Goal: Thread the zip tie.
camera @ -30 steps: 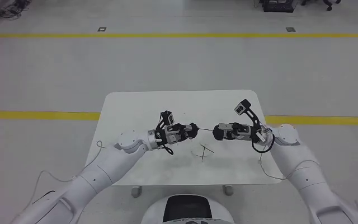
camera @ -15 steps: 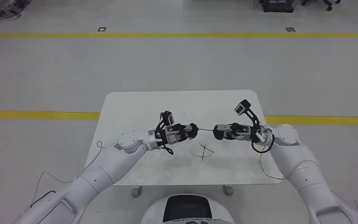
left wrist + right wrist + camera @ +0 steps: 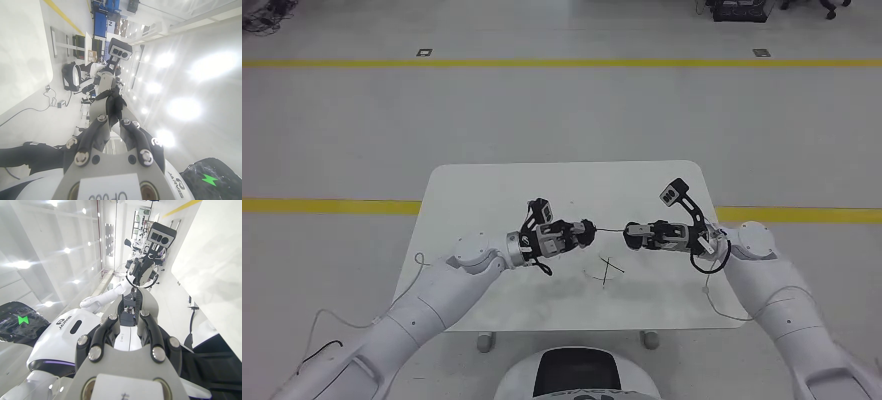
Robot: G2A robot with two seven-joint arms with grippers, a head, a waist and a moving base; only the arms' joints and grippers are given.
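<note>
We hold a thin black zip tie (image 3: 609,232) straight above the white counter (image 3: 472,190), our left hand (image 3: 589,232) and right hand (image 3: 630,236) facing, the left pinching one end and the right closing on the other.

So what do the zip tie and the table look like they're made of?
Zip tie: probably black plastic. It shows as a thin dark strip strung between the left gripper and the right gripper; it is too small to judge the finish.
Table: a smooth, plain white top with no grain, possibly laminate or painted board. The look leaves that open.
</note>
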